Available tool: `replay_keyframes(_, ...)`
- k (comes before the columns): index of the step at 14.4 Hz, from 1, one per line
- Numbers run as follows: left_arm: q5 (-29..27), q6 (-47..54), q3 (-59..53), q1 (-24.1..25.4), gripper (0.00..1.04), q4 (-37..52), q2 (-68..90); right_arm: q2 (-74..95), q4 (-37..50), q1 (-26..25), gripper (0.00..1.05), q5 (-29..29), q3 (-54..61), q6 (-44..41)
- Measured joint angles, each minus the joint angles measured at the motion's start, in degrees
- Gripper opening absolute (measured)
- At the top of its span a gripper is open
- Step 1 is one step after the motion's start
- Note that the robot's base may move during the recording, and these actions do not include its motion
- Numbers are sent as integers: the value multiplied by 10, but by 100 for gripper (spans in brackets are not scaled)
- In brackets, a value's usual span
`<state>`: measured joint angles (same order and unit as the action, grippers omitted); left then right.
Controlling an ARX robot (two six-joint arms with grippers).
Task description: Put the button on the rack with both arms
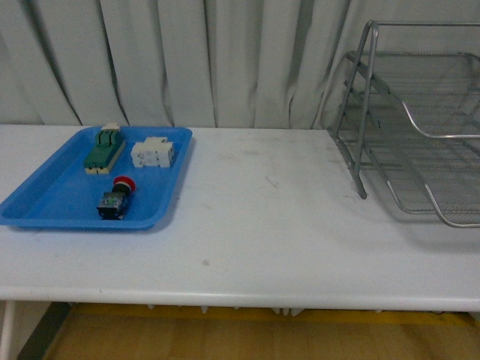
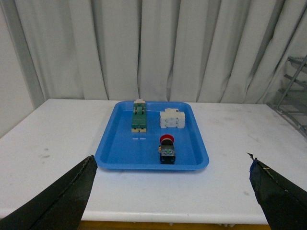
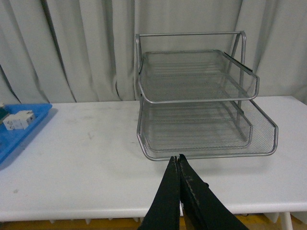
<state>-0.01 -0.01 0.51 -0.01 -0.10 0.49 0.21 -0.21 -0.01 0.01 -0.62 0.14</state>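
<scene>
The left gripper (image 2: 171, 160) had its jaws apart, the right gripper (image 3: 175, 160) together. The button (image 1: 116, 199), lying sideways in the blue tray (image 1: 45, 202), could roll from a skewed pinch.

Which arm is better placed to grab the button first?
Left. The button lies in the blue tray on the robot's left side of the table, straight ahead of the open left gripper. The right gripper is shut and faces the rack instead.
</scene>
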Motion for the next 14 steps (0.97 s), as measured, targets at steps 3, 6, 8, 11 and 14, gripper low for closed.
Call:
replay_keyframes(3, 0, 0, 0, 0, 98, 0, 0, 0, 0, 0, 29, 0, 0, 0)
replay_keyframes(6, 0, 0, 0, 0, 98, 0, 0, 0, 0, 0, 70, 0, 0, 0)
replay_keyframes(8, 0, 0, 0, 0, 98, 0, 0, 0, 0, 0, 97, 0, 0, 0)
replay_keyframes(11, 0, 0, 0, 0, 98, 0, 0, 0, 0, 0, 98, 0, 0, 0)
replay_keyframes(14, -75, -121, 141, 9, 98, -131, 239, 0, 0, 0, 98, 0, 0, 0)
